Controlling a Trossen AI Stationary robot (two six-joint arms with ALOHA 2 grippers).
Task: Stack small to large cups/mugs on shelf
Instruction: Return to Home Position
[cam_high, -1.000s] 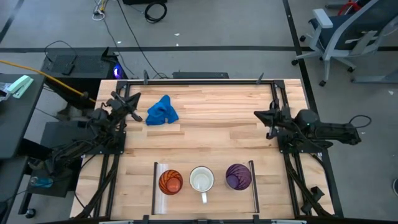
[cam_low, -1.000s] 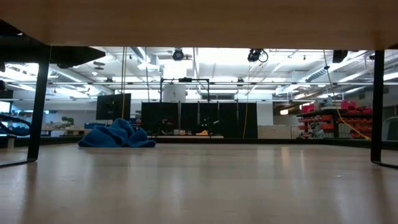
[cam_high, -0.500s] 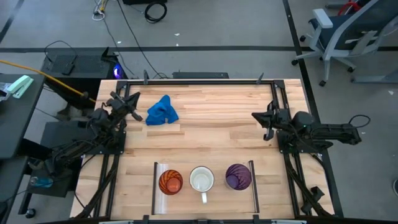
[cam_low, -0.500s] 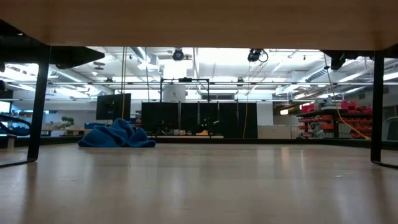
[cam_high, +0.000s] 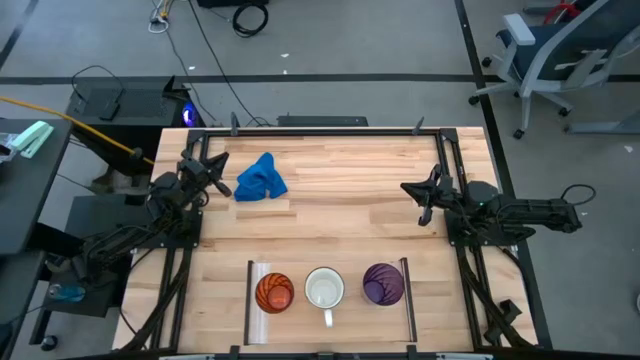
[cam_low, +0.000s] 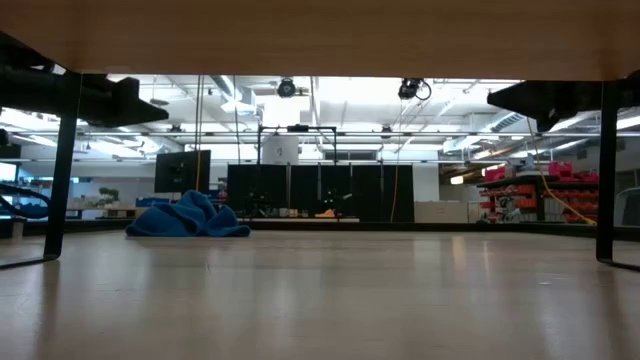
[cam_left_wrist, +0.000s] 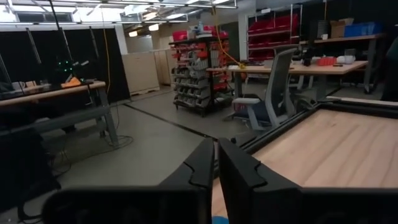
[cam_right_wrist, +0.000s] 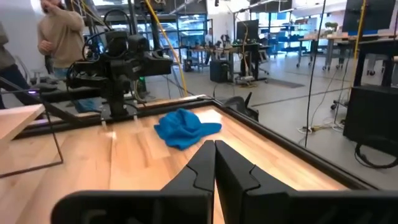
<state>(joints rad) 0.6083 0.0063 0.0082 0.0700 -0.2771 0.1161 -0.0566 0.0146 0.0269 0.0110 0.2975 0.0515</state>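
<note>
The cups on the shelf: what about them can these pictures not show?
1. Heights of the orange cup, white mug and purple tumbler: the high view looks straight down on them.
2. Their sides: neither the low view nor a wrist view shows them.
3. Whether the purple tumbler touches the rail of the shelf: too small.

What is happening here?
Nothing is being handled. A small orange translucent cup, a white handled mug and a translucent purple tumbler stand in a row on the light-wood shelf. The left gripper and right gripper are shut and empty at the sides of the table. A crumpled blue cloth lies near the left one.
</note>
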